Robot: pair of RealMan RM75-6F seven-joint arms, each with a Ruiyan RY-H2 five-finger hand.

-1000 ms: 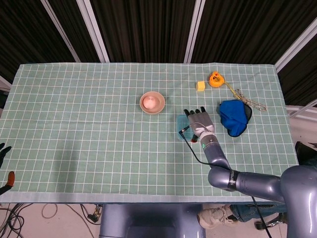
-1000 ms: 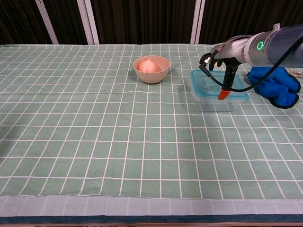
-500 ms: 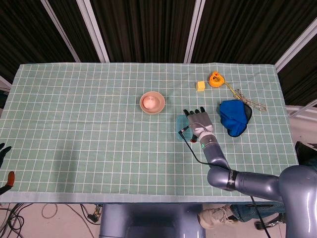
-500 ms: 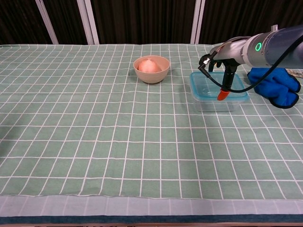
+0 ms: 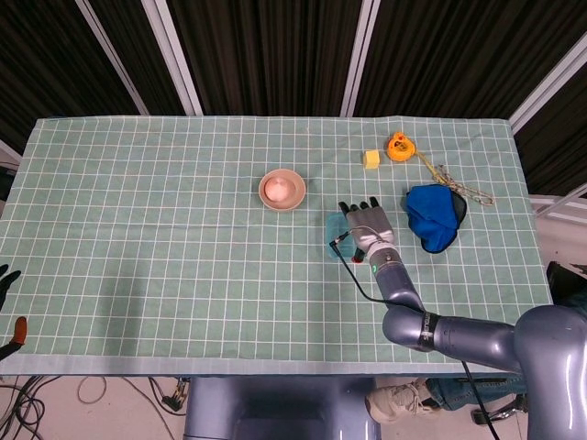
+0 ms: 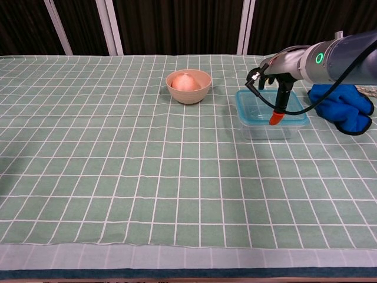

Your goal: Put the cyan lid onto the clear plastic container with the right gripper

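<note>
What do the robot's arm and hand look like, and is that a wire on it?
The right arm is smooth silver-grey metal with a green light ring near the wrist. The right hand is grey and black with a red-orange fingertip. A thin black cable loops beside it.

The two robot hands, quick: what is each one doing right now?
Right robot hand: open, holding nothing, fingers flat over the cyan lid on the clear plastic container.
Left robot hand: open, holding nothing, still at the table's left edge.
</note>
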